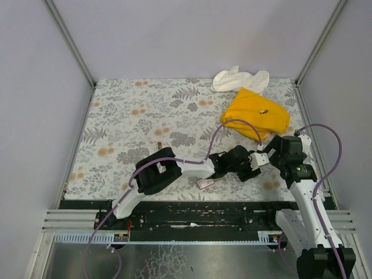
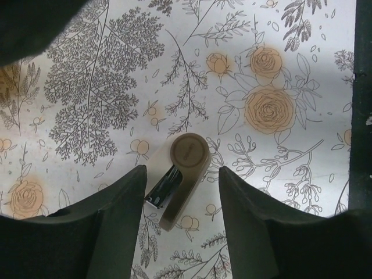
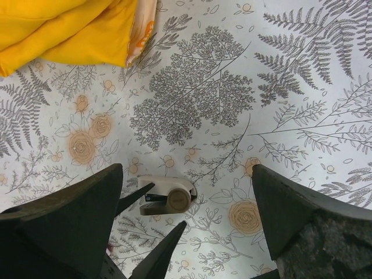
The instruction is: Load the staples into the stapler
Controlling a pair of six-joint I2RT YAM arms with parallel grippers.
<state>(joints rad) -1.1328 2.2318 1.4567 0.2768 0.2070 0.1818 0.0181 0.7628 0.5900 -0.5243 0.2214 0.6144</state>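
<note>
My left arm (image 1: 174,171) stretches low toward 3 o'clock, its left gripper (image 2: 183,172) half open over the beige stapler (image 2: 187,156). My right gripper (image 3: 187,170) gapes wide. The staples box (image 1: 206,183) lies at 8 o'clock from both.

From above, a small reddish object (image 1: 158,143) left of centre is too tiny to identify; so is the brown speck (image 1: 263,110) on the yellow cloth (image 1: 247,119). The right wrist view cuts that cloth off at its upper left. A blurred dark shape (image 2: 29,23) fills the left wrist view's upper left corner.
</note>
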